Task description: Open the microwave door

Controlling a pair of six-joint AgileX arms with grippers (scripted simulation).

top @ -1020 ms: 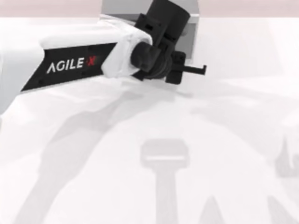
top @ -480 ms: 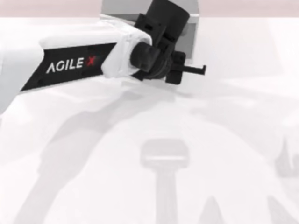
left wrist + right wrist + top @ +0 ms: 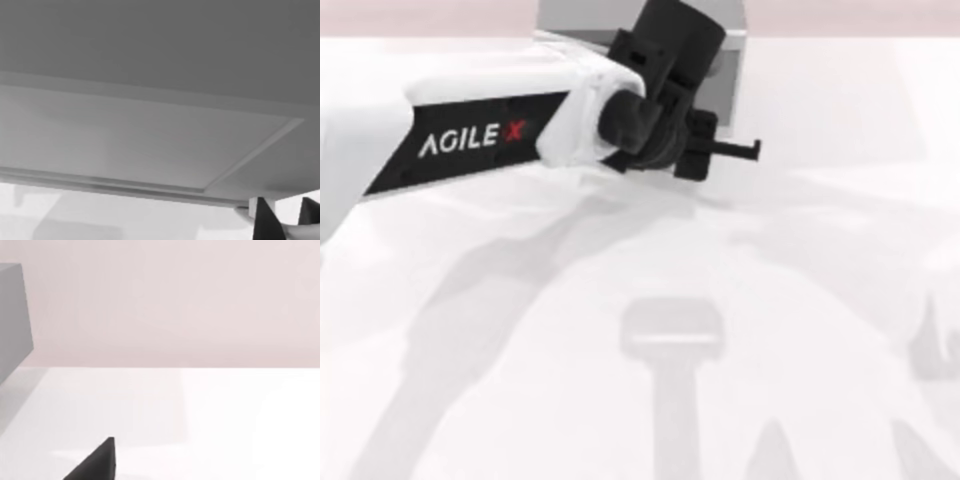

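You see a grey microwave (image 3: 730, 70) on a white table (image 3: 820, 300), under a pale pink wall (image 3: 175, 300). Your left arm (image 3: 470, 130) is white with a black panel lettered white and red; its gripper (image 3: 735, 150) is black. The door (image 3: 125, 145) is grey.

1. Table (image 3: 820, 300): plain white top, filling nearly all of the top view. Surface smooth, with no pattern or markings.
2. Shadows: several soft grey shadows lie across the table, the broadest running diagonally through the left half of the top view; narrower pointed ones sit along the near edge at the right.
3. Wall (image 3: 175, 305): flat pale pink, uniform, meeting the table's far edge in a straight horizontal line. It appears as a thin strip along the far edge in the top view.
4. Light: bright and even. The table in the right wrist view shows a faint sheen.
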